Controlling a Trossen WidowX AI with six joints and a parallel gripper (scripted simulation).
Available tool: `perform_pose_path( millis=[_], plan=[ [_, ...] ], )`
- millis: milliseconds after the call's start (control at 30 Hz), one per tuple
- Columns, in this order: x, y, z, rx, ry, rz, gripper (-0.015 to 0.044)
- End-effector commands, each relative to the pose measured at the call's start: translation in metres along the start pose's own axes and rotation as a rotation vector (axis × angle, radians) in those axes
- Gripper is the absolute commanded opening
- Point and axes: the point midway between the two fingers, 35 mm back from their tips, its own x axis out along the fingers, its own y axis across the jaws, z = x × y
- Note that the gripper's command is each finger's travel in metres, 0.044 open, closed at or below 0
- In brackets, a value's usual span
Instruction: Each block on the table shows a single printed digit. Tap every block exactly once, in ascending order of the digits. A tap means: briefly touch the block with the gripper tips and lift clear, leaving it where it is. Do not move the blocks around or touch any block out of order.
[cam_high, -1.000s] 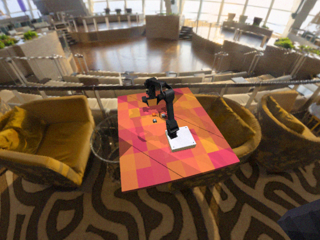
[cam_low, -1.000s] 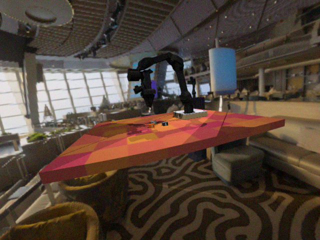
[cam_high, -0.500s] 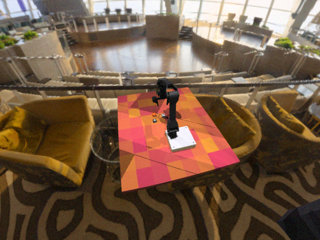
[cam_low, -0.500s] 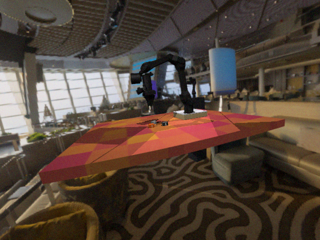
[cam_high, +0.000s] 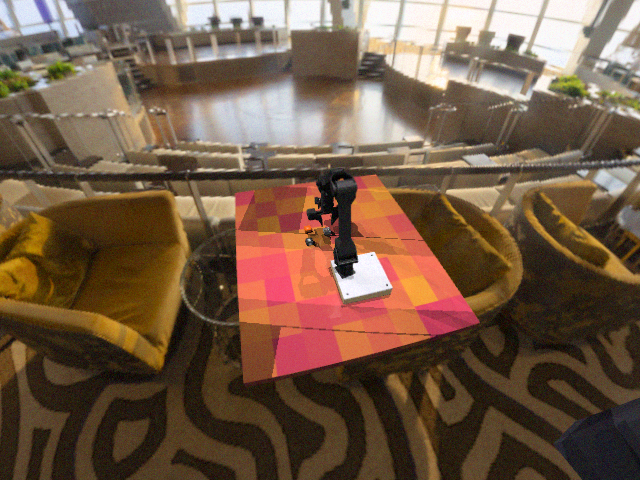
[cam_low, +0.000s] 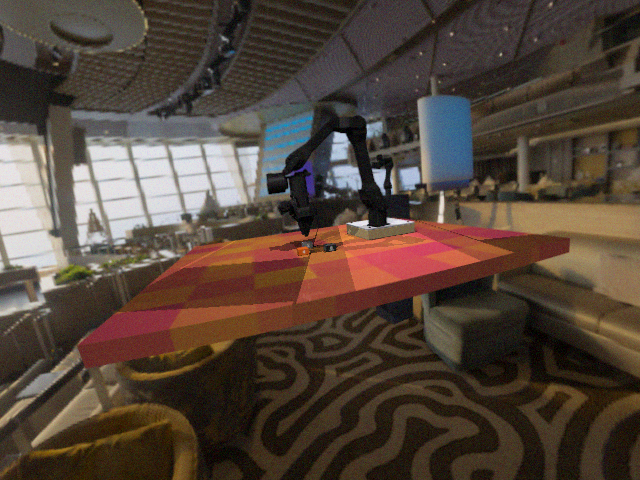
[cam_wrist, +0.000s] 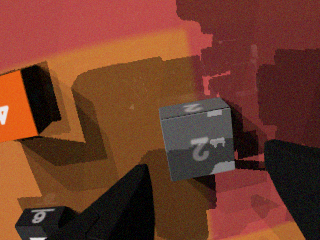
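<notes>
A grey block (cam_high: 327, 231) (cam_low: 307, 243) (cam_wrist: 180, 137) shows a 2, upside down in the wrist view. My gripper (cam_high: 327, 222) (cam_low: 306, 234) (cam_wrist: 207, 155) points down just above it, with the fingertips apart on either side of the block and no contact visible. An orange block (cam_high: 308, 228) (cam_low: 302, 251) (cam_wrist: 11, 107) shows a 4, at the left edge of the wrist view. A dark block (cam_high: 310, 241) (cam_low: 329, 248) (cam_wrist: 42, 219) shows a barred digit, 6 or 9. It is at the lower left of the wrist view, partly hidden by the left finger.
The blocks lie close together on a patchwork-coloured table (cam_high: 310, 351) (cam_low: 403, 260). The arm's white base (cam_high: 364, 281) (cam_low: 379, 228) stands on the same table, nearer than the blocks in the top view. Arm shadows fall around the blocks.
</notes>
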Motion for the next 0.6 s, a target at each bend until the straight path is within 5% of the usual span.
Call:
perform_pose_path(
  millis=[0, 567],
  plan=[
    [0.0, 0.0, 0.003, -0.005, -0.016, 0.002, 0.0032],
    [0.012, 0.0, 0.003, -0.005, -0.016, 0.002, 0.002]
  ],
)
